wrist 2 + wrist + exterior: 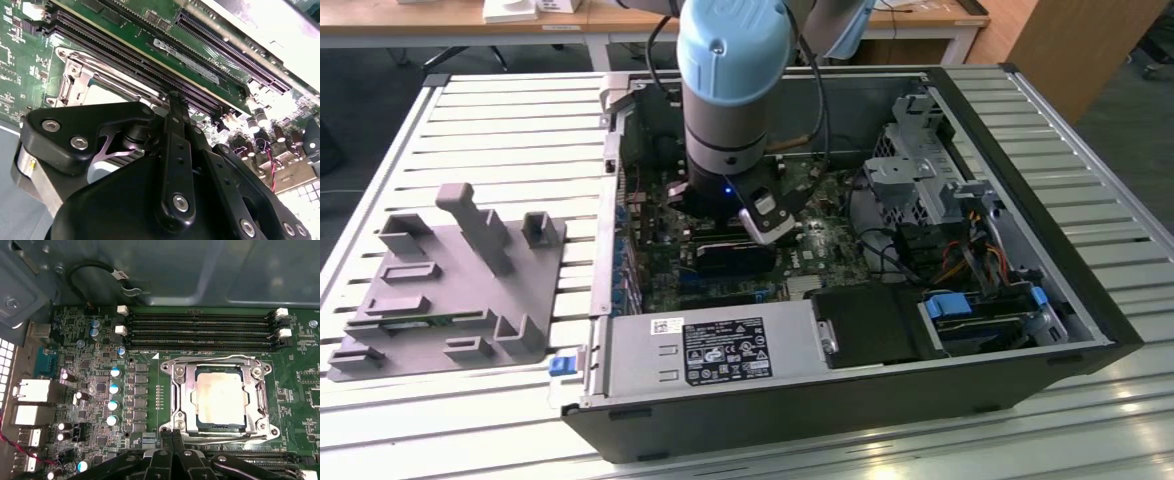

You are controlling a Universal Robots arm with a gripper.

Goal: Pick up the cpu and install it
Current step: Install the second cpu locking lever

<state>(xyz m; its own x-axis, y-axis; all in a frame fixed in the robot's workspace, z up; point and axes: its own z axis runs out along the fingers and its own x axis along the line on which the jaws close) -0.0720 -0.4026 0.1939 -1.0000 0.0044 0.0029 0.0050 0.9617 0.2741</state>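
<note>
The cpu (220,397), a flat square chip with a shiny silver top, lies inside the metal socket frame (181,395) on the green motherboard. In the second wrist view a pale part of the cpu (107,93) shows in the frame, the rest hidden behind the black gripper body. My gripper (172,438) hovers just beside the socket's edge, its two thin black fingers (177,118) pressed together and holding nothing. In the exterior view the arm reaches down into the open computer case, with the gripper (724,236) low over the board.
Memory slots (200,330) run along one side of the socket, and blue-topped capacitors (114,388) stand on another. A power supply (707,350), drive cage (923,170) and cables (981,250) crowd the case. A grey fixture with upright posts (454,280) sits outside, on the exterior view's left.
</note>
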